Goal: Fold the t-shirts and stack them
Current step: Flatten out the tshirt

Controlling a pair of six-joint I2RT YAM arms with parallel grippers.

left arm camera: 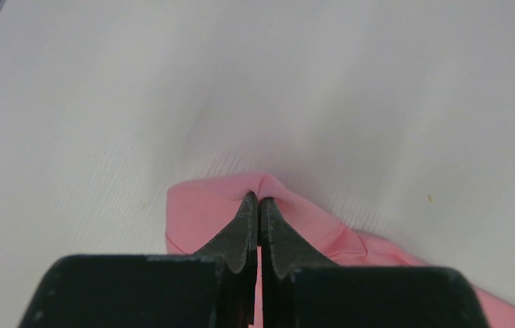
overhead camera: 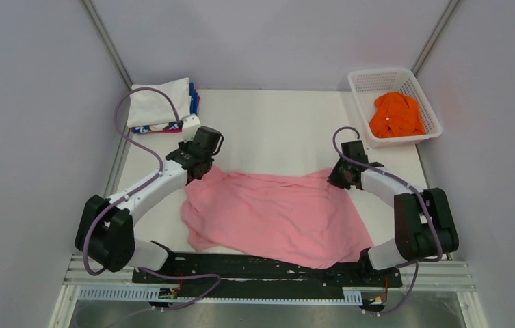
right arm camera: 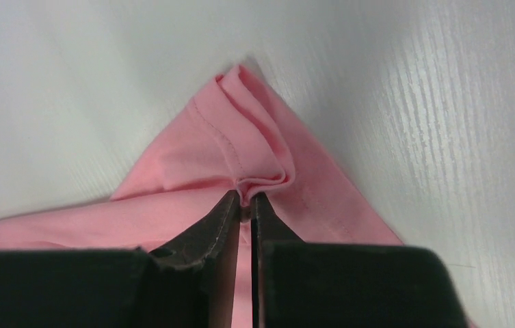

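The light pink t-shirt (overhead camera: 275, 215) lies spread across the middle of the table, its near edge over the black front rail. My left gripper (overhead camera: 203, 166) is shut on its far left corner; the left wrist view shows a pinched fold of pink cloth (left arm camera: 206, 208) between the tips (left arm camera: 259, 201). My right gripper (overhead camera: 340, 174) is shut on the far right corner, with a bunched hem (right arm camera: 254, 147) at the tips (right arm camera: 245, 199). The orange t-shirt (overhead camera: 396, 114) lies in the basket. The folded white t-shirt (overhead camera: 159, 102) sits on the blue/red one (overhead camera: 195, 99) at the far left.
The white mesh basket (overhead camera: 362, 82) stands at the far right corner of the white table (overhead camera: 275, 130). Grey walls close in on both sides and the back. A black rail (overhead camera: 268, 270) runs along the front edge.
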